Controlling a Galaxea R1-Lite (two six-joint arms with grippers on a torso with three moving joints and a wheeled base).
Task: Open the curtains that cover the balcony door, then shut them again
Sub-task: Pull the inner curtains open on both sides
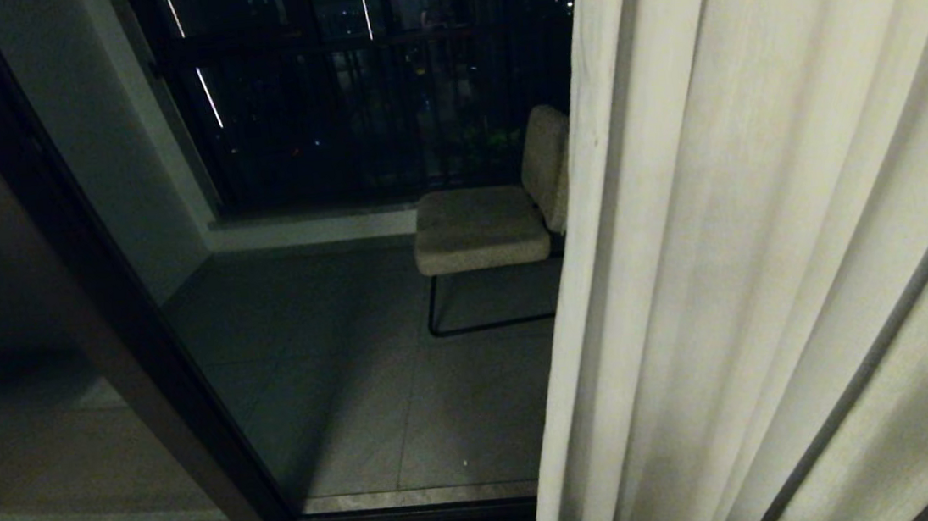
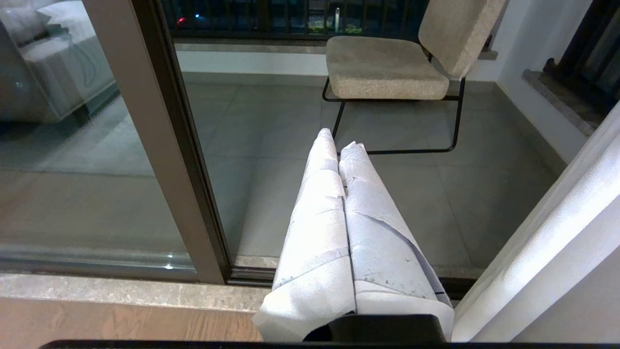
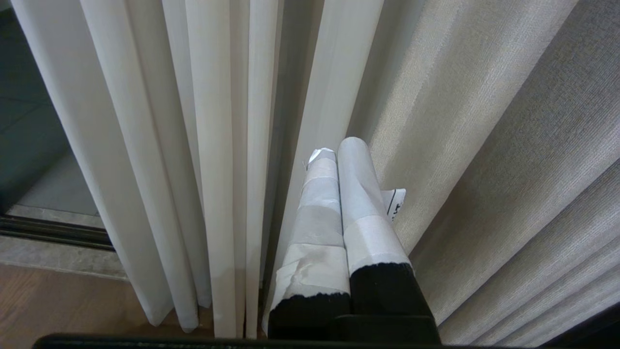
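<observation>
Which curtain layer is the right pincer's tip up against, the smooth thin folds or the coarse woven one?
The coarse woven layer: the right pincer, shut, points at its edge; the smooth thin folds hang beside it, nearer the door.

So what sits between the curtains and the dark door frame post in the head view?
Only the open balcony doorway; between the curtains and the frame post, a balcony chair shows through it. Head view.

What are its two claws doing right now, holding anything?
Left gripper: closed, holding nothing, pointing at the balcony door.
Right gripper: closed, holding nothing, in front of the curtains.
</observation>
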